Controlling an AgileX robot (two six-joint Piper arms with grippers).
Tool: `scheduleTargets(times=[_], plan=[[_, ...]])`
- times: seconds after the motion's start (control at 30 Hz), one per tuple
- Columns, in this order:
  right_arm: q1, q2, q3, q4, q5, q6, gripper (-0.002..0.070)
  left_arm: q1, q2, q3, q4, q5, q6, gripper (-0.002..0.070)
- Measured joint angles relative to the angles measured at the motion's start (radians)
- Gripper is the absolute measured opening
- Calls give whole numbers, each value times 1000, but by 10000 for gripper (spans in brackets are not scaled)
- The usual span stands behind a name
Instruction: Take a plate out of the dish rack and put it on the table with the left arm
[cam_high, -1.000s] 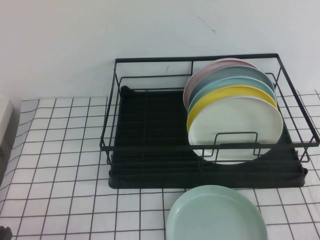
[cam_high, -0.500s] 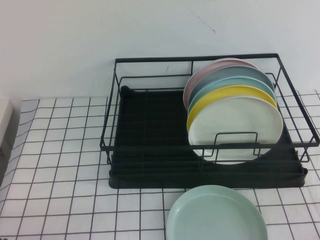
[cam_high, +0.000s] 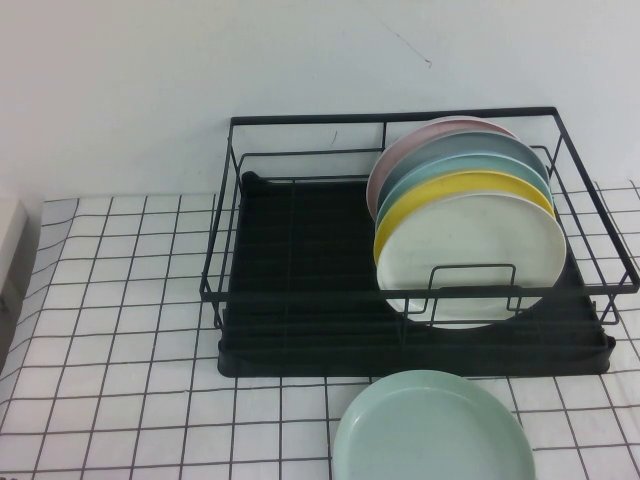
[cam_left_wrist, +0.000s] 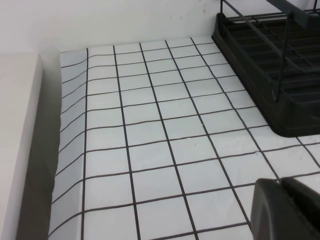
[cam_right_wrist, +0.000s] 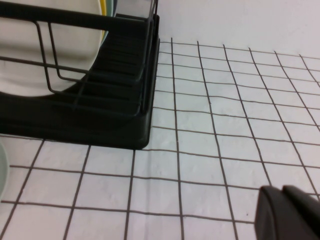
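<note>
The pale mint-green plate (cam_high: 432, 428) lies flat on the tabletop (cam_high: 120, 340), just in front of the dish rack (cam_high: 300, 300), below the rack's right half and partly cut off by the near edge of the high view; a sliver of its rim (cam_right_wrist: 2, 167) also shows in the right wrist view, close to the rack's front corner (cam_right_wrist: 135, 120). Inside the rack, toward its right end, a row of plates stands on edge: a cream-white plate (cam_high: 470, 255) at the front, then a yellow one (cam_high: 440, 190), a teal one (cam_high: 420, 175), a grey-blue one (cam_high: 480, 148) and a pink one (cam_high: 420, 140) at the back. The rack's left half holds no plates. The left claw (cam_left_wrist: 287, 210) sits low over the gridded cloth, off the rack's left side (cam_left_wrist: 270, 65) and well apart from it, its fingers together and gripping nothing. The right claw (cam_right_wrist: 290, 212) sits low over the cloth beyond the rack's right end, also empty; I cannot tell whether it is apart or together.
</note>
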Motion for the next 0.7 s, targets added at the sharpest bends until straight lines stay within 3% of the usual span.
scheduleTargets(times=[0.7], plan=[[0, 0, 0, 0, 0, 0, -4, -9, 0, 0, 12, 0, -46, -2]])
